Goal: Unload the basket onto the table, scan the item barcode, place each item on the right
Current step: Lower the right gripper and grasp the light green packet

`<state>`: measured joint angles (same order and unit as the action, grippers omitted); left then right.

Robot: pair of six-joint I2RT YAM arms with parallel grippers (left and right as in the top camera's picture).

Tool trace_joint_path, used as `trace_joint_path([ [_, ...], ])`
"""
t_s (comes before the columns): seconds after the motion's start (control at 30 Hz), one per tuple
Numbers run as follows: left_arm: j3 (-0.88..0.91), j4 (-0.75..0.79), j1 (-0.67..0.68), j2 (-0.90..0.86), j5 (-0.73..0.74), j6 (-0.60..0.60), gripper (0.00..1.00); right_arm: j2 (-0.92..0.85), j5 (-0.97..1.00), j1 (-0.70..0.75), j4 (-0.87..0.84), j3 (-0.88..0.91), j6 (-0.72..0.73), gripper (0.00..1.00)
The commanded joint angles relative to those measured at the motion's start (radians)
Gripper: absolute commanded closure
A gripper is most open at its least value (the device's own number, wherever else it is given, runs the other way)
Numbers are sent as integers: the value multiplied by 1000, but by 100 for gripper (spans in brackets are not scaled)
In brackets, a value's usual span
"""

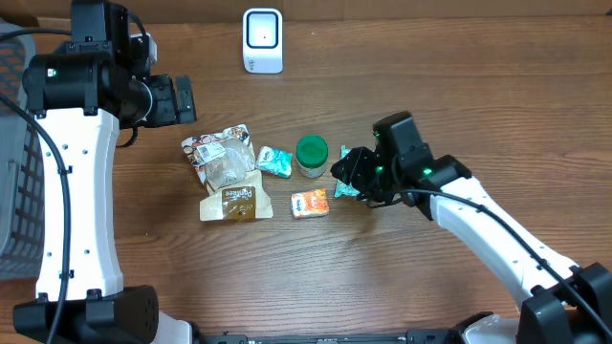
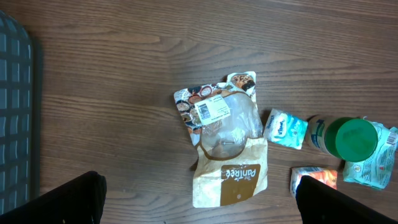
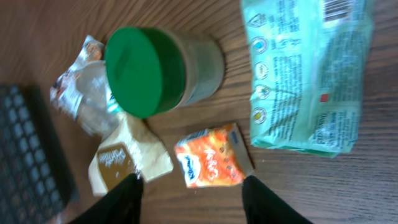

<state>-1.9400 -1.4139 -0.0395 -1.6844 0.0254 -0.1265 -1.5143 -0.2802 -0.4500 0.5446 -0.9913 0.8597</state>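
My left fingers [image 2: 68,199] hang wide apart above the table [image 2: 112,74], holding nothing. My right fingers [image 3: 132,196] stand apart too, and the orange packet [image 3: 211,155] lies flat on the table off to one side of them, unclamped. Beside it stands a jar [image 3: 200,65] with a green lid [image 3: 146,71]; I can't identify the pale contents. The clear bag [image 2: 227,124] carries a white barcode sticker [image 2: 211,111] and a brown band reading roughly "Panrée". Both wrist views show the barcode on the teal packet [image 3: 308,74]; overhead, my arm hides most of it. Only overhead shows the white scanner [image 1: 262,40], well apart from the packets. The print on the small blue-and-white packet [image 2: 285,127] is too small to read.
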Motion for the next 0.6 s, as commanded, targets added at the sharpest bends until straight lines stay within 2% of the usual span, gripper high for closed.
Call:
trace_joint_path([
  [0.0,-13,1,-1,-3,-3,18,0,-14,155,-33,-32,-23,148,54],
  [0.2,-13,1,-1,-3,-3,18,0,-105,167,-77,-92,-23,217,65],
  [0.37,-13,1,-1,-3,-3,18,0,-176,167,-76,-106,-23,217,75],
  [0.57,-13,1,-1,-3,-3,18,1,-241,175,-77,-121,-23,197,76],
])
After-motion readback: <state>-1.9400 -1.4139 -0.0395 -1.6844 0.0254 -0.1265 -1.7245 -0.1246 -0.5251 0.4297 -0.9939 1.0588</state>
